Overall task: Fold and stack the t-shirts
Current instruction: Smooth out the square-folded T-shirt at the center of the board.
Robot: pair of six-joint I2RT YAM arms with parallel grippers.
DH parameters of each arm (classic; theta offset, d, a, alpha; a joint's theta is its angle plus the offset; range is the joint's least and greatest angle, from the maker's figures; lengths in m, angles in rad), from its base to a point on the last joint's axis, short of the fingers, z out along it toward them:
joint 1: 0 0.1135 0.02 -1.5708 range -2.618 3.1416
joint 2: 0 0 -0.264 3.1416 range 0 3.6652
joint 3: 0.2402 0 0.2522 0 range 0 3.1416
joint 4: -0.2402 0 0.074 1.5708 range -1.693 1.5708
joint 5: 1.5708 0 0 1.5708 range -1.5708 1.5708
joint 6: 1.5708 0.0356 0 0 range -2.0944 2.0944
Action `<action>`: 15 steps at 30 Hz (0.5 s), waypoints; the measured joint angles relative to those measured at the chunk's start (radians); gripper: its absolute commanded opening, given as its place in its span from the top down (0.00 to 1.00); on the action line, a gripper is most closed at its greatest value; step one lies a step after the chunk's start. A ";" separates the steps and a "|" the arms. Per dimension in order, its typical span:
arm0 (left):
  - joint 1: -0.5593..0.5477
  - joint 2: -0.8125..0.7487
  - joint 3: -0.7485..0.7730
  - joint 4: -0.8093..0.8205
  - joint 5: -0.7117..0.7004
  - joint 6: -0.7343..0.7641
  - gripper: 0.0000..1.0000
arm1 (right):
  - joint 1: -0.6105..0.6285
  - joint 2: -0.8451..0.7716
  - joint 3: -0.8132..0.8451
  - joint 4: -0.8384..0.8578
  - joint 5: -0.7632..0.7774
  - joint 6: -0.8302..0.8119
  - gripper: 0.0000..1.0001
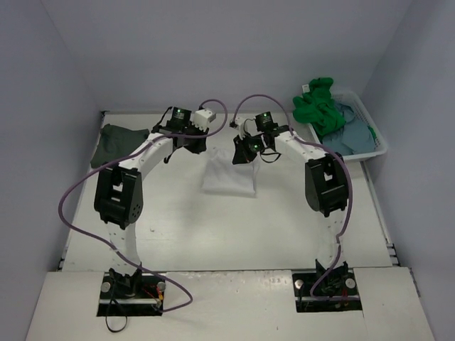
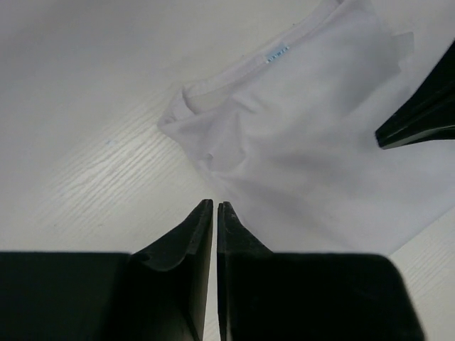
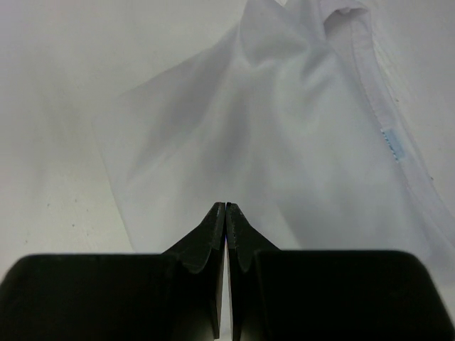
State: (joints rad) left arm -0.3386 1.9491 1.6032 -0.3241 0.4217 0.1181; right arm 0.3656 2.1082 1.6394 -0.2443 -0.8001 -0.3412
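Left gripper (image 2: 215,206) and right gripper (image 3: 225,206) are both closed on nothing, with the white t-shirt (image 2: 306,135) just ahead of their tips; part the jaws first, then pinch matching edges evenly.

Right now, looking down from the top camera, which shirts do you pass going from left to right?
You pass the dark grey t-shirt → white t-shirt → green t-shirt → blue-grey t-shirt; those last two lie in the white basket.
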 measured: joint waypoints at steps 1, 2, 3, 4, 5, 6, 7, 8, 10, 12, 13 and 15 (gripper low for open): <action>0.000 0.006 0.000 -0.006 0.006 -0.002 0.93 | 0.005 0.016 0.006 0.001 -0.002 0.003 1.00; -0.001 0.012 0.000 -0.014 0.014 -0.003 0.91 | 0.008 0.032 0.012 0.002 -0.005 0.007 1.00; -0.002 0.019 0.000 -0.021 0.023 -0.007 0.91 | 0.010 0.050 0.016 0.003 -0.008 0.011 1.00; -0.002 0.026 0.000 -0.028 0.028 -0.010 0.91 | 0.010 0.066 0.018 0.003 -0.011 0.016 1.00; -0.002 0.032 0.000 -0.034 0.034 -0.016 0.91 | 0.009 0.080 0.018 0.004 -0.013 0.020 1.00; -0.001 0.036 0.000 -0.039 0.039 -0.019 0.91 | 0.010 0.095 0.019 0.005 -0.014 0.025 1.00; 0.000 0.039 -0.001 -0.041 0.048 -0.023 0.91 | 0.014 0.108 0.020 0.006 -0.016 0.029 1.00; 0.002 0.039 -0.005 -0.039 0.057 -0.029 0.93 | 0.015 0.118 0.021 0.007 -0.016 0.031 1.00; 0.006 0.039 -0.012 -0.035 0.079 -0.046 0.95 | 0.019 0.133 0.021 0.008 -0.015 0.036 1.00; 0.011 0.039 -0.023 -0.023 0.096 -0.063 0.98 | 0.028 0.137 0.022 0.009 -0.015 0.039 1.00; 0.012 0.039 -0.026 -0.022 0.104 -0.070 0.99 | 0.032 0.137 0.022 0.010 -0.015 0.039 1.00; 0.013 0.040 -0.027 -0.019 0.123 -0.090 1.00 | 0.042 0.137 0.022 0.011 -0.015 0.038 1.00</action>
State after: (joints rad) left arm -0.3256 1.9888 1.5757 -0.3435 0.5449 0.0277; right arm 0.4076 2.2456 1.6611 -0.2333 -0.8150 -0.3031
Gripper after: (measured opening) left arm 0.017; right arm 0.001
